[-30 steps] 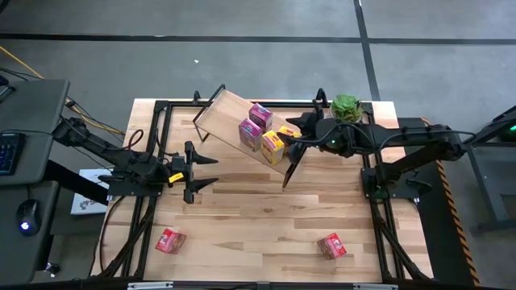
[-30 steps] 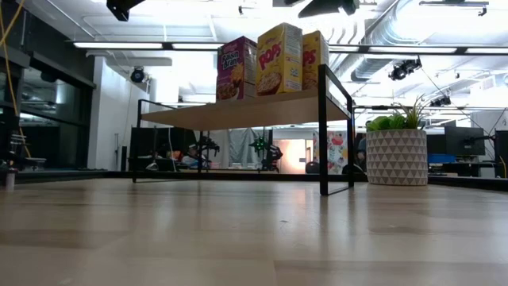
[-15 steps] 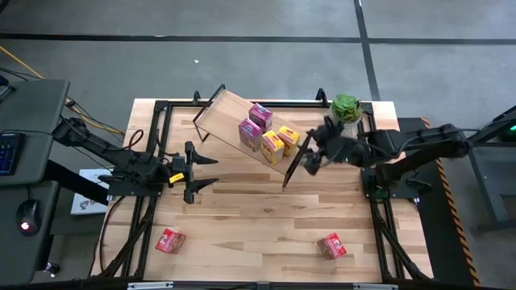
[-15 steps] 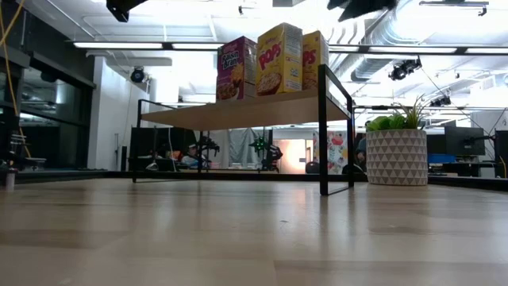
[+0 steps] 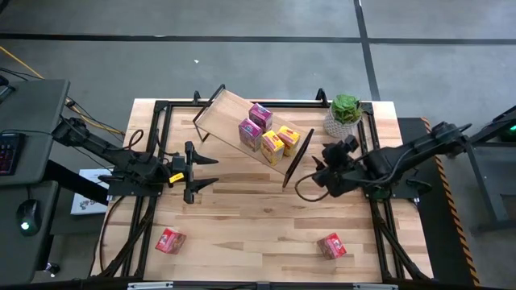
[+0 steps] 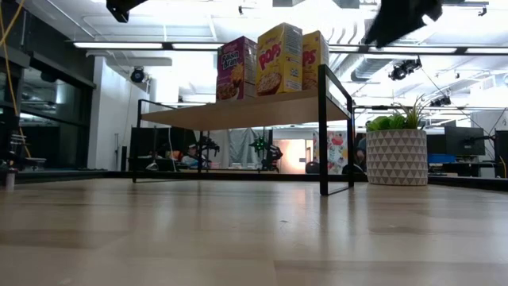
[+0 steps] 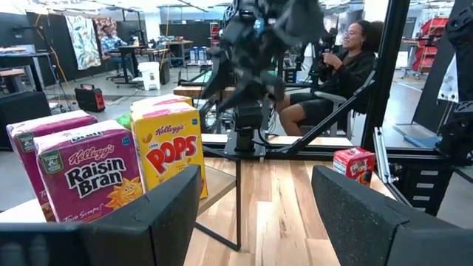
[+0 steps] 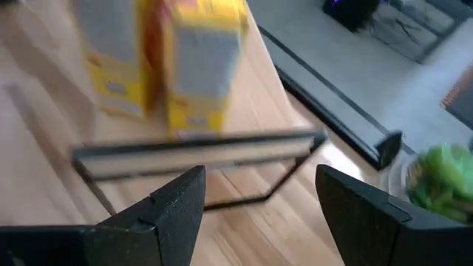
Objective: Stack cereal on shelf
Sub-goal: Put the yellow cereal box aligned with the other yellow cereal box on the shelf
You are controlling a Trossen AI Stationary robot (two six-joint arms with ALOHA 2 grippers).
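1. On the shelf (image 5: 234, 121), set slantwise at the table's far side, four cereal boxes (image 5: 268, 135) stood upright — two magenta, two yellow.
2. Two red boxes (image 5: 170, 240) lay near the table's front edge, well apart.
3. The right gripper (image 5: 321, 179) hovered beside the shelf's end frame, fingers spread, empty.
4. The left gripper (image 5: 208, 172) waited at the left — spread, holding nothing.
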